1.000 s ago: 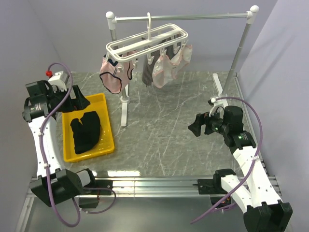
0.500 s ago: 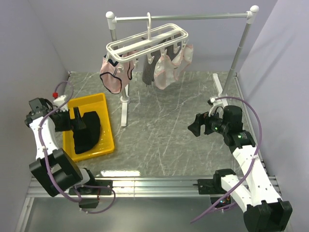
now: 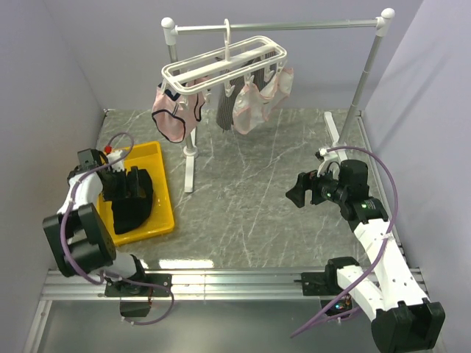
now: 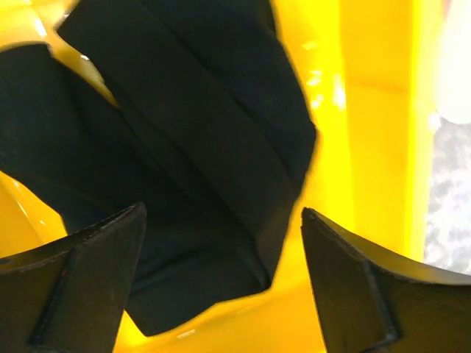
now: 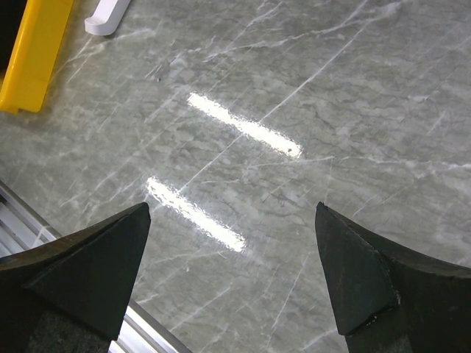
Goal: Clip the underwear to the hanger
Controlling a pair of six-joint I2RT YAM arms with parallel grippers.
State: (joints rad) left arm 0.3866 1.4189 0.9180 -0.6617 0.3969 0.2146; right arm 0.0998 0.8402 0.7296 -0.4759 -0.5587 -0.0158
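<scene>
The black underwear (image 3: 136, 204) lies crumpled in a yellow tray (image 3: 166, 198) at the left of the table. My left gripper (image 3: 126, 184) is down inside the tray, open, its fingers (image 4: 88, 279) straddling a folded edge of the underwear (image 4: 184, 147) just above the tray floor (image 4: 368, 110). I cannot tell whether the fingers touch the fabric. The white hanger (image 3: 224, 62) hangs by its hook from the rail at the back. My right gripper (image 3: 296, 193) hovers open over the table at the right, and its jaws (image 5: 232, 250) hold nothing.
Pale pink garments (image 3: 173, 118) and a grey striped garment (image 3: 224, 110) hang from the hanger's clips. The grey metal rail stand (image 3: 294, 26) spans the back, with one post (image 3: 190, 158) just right of the tray. A tray corner (image 5: 33, 59) shows in the right wrist view.
My left arm came almost straight down over the underwear. The right arm has stayed still.
</scene>
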